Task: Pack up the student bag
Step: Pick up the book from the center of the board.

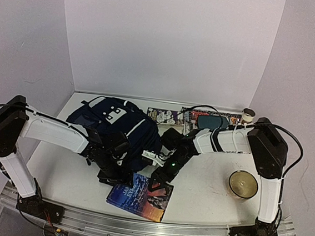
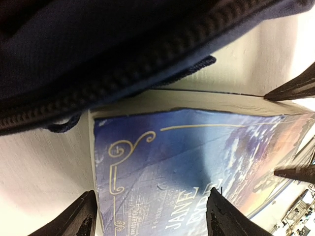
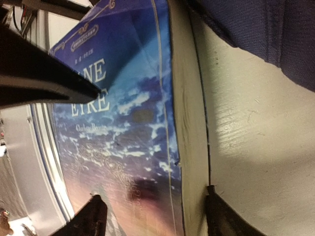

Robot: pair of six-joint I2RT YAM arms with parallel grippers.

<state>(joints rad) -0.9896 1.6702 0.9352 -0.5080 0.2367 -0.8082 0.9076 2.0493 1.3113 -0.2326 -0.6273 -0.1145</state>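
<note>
The student bag [image 1: 117,126], dark navy with white trim, lies at the table's middle left. Its zipper edge [image 2: 123,69] fills the top of the left wrist view. A blue "Jane Eyre" book [image 1: 138,197] lies flat in front of the bag. My left gripper [image 1: 116,172] is open, its jaws spread over the book's cover [image 2: 162,167] near the bag's mouth. My right gripper [image 1: 160,179] is open at the book's right side. In the right wrist view one finger [image 3: 91,216] is over the cover [image 3: 123,123] and the other [image 3: 226,216] is on the table beside the page edge.
A yellowish bowl [image 1: 243,184] stands at the right. Printed comics [image 1: 169,116], a dark teal pouch [image 1: 213,122] and a small roll [image 1: 249,114] lie along the back. A metal rail [image 1: 136,227] runs along the near edge. White walls enclose the table.
</note>
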